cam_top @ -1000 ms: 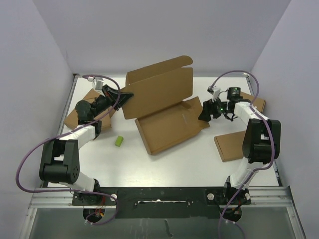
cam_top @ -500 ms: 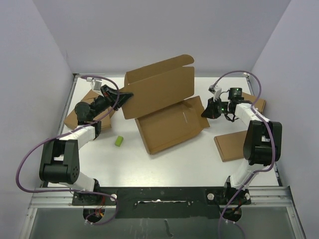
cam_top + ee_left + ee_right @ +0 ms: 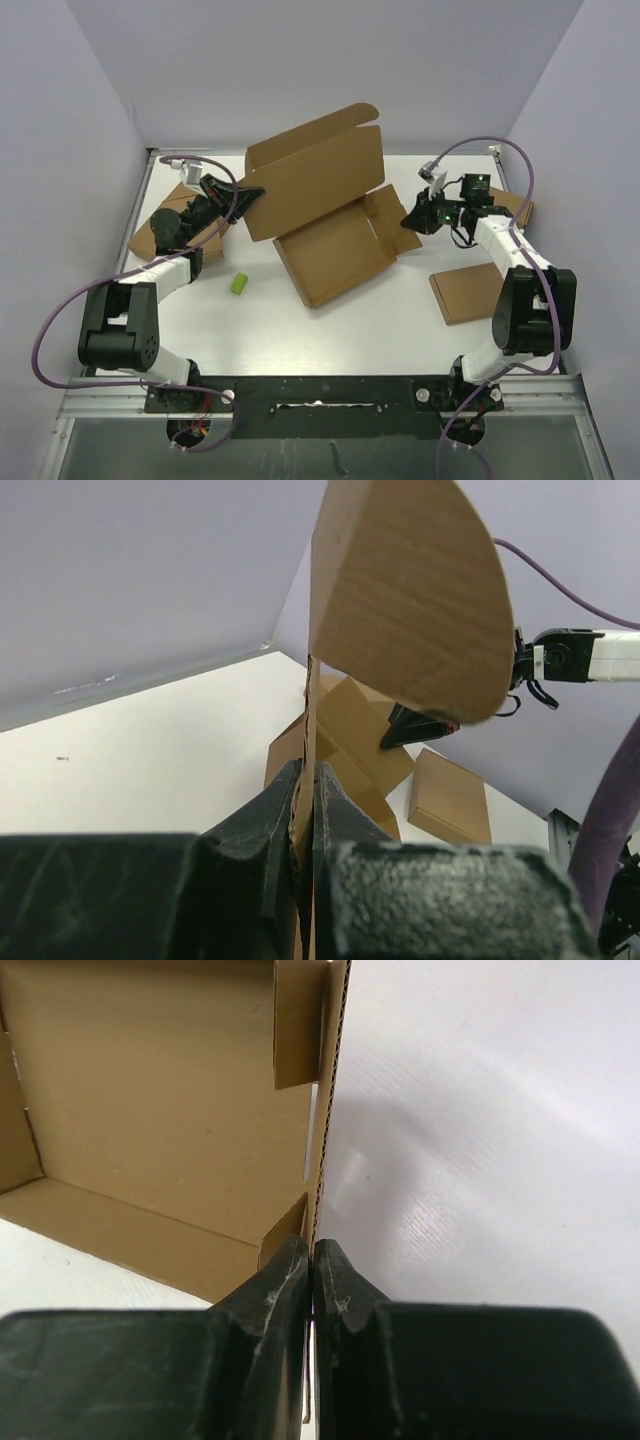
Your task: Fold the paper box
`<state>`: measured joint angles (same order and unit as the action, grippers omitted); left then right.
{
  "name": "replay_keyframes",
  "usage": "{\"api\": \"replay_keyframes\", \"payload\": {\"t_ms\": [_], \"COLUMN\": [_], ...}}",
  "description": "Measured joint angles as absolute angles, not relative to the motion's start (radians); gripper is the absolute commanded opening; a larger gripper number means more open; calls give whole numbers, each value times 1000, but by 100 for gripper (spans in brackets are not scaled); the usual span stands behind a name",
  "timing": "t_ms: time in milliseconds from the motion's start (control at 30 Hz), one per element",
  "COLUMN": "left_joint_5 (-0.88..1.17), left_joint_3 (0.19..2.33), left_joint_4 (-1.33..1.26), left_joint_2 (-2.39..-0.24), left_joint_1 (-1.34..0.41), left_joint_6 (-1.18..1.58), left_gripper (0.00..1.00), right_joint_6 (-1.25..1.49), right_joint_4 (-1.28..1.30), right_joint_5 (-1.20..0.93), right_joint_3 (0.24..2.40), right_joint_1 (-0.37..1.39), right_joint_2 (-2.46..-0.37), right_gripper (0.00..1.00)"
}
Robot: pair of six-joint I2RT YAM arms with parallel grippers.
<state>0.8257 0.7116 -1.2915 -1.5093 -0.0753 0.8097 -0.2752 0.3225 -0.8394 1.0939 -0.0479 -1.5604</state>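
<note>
The paper box point(image 3: 335, 245) is a large brown cardboard mailer in the middle of the table, its tray lying flat and its lid point(image 3: 315, 180) raised toward the back. My left gripper point(image 3: 250, 193) is shut on the lid's left edge; in the left wrist view the cardboard point(image 3: 400, 590) rises from between the pinched fingers point(image 3: 270, 815). My right gripper point(image 3: 412, 221) is shut on the box's right side flap point(image 3: 392, 217). The right wrist view shows that flap's thin edge point(image 3: 328, 1130) clamped between the fingers point(image 3: 345, 1295), with the tray's inside point(image 3: 150, 1110) to the left.
A small green block point(image 3: 239, 284) lies left of the box. Flat brown boxes lie at the right point(image 3: 468, 292), the far right behind the right arm point(image 3: 518, 208), and the far left under the left arm point(image 3: 160, 230). Purple walls enclose the table.
My right gripper closed on the box's right side flap and lifted it. The lid shifted slightly left and tilted a little.
</note>
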Motion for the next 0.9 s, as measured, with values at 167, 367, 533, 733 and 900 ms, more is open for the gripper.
{"api": "replay_keyframes", "payload": {"t_ms": [167, 367, 533, 733, 900], "left_joint_5": [781, 714, 665, 630, 629], "left_joint_3": [652, 582, 566, 565, 564], "left_joint_4": [-1258, -1184, -1169, -1154, -1147], "left_joint_2": [-1465, -1375, -1361, -1361, -1361], "left_joint_1": [-85, -149, -174, -182, -183], "left_joint_6": [782, 696, 660, 640, 624], "left_gripper": [0, 0, 0, 0, 0], "right_joint_6": [-272, -279, -276, -261, -249], "right_joint_4": [358, 390, 387, 385, 391], "right_joint_5": [-800, -802, -832, -879, -928], "right_joint_3": [1143, 1144, 1143, 1137, 1128], "right_joint_1": [-49, -57, -27, -11, -14], "right_joint_2": [-1650, -1676, -1658, -1634, -1648], "right_gripper": [5, 3, 4, 5, 14]}}
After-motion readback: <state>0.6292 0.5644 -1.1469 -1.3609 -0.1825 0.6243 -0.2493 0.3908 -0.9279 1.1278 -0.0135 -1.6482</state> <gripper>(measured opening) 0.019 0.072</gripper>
